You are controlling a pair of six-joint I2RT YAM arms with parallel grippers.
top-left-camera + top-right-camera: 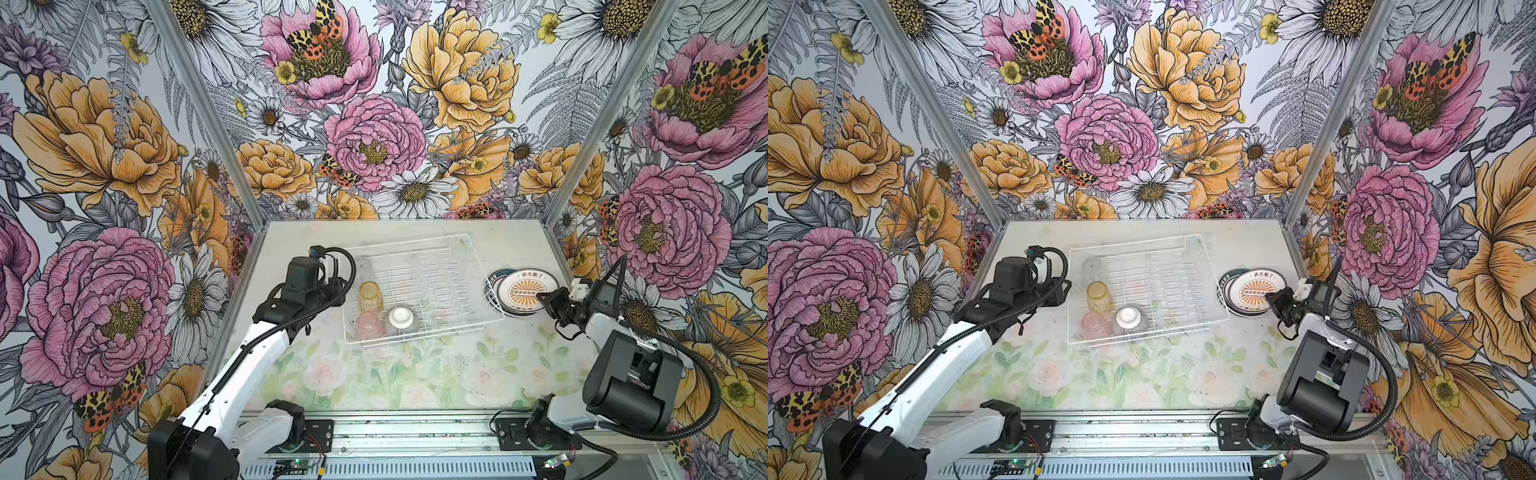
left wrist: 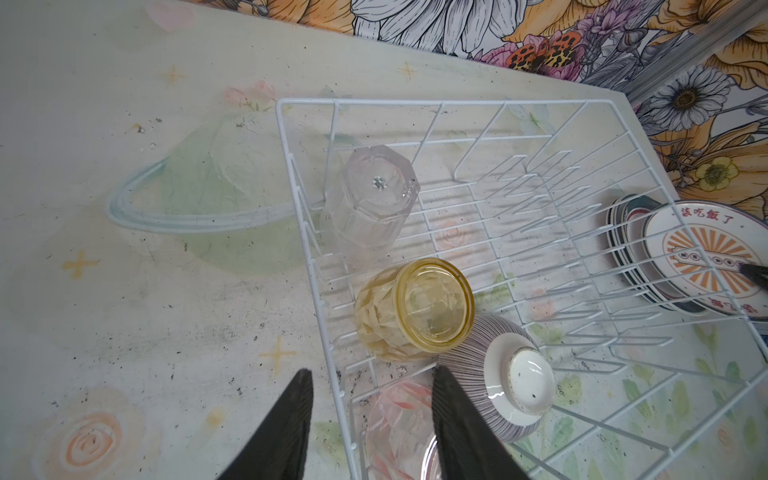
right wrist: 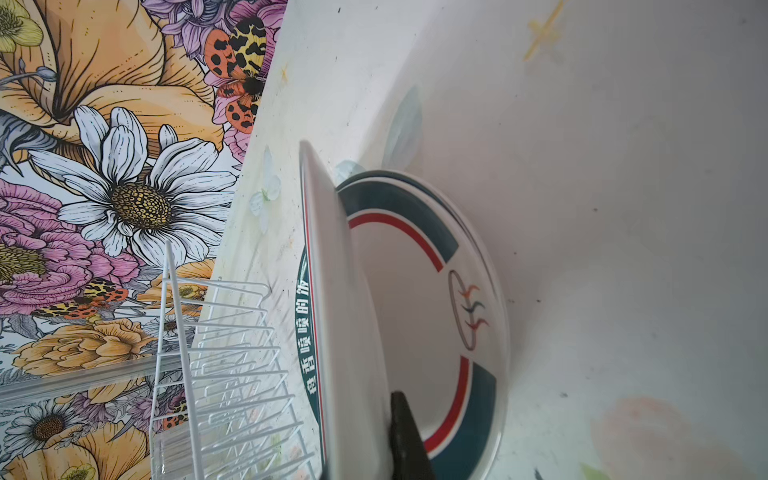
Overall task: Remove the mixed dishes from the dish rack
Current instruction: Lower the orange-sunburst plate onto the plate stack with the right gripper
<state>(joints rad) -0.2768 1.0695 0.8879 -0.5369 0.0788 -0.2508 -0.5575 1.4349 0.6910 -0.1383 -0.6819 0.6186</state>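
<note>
Right gripper (image 1: 541, 296): we see it clamped tight on the rim of the sunburst plate (image 1: 525, 289), just off the right end of the dish rack (image 1: 440, 278). That plate is outside the rack, above the stack of plates (image 3: 419, 270) that lies on the table (image 1: 415, 374) just beside the same end. In the right wrist view the plate is edge-on and angled up off the top stacked plate. We can't tell if its far edge touches the stack.

Left gripper (image 2: 372, 370): about half open, nothing in it. It hangs over the rack's left wall, with one finger (image 2: 286, 428) outside the wire and the other inside.

Inside the rack:
- The pink tumbler (image 2: 399, 432) is in the near-left corner, under the jaw gap.
- The striped bowl (image 2: 511, 382) is right beside it, foot up.
- The amber tumbler (image 2: 415, 309) is just behind those two, base up and leaning.
- The clear tumbler (image 2: 370, 203) is upside down, further back along the left wall.
</note>
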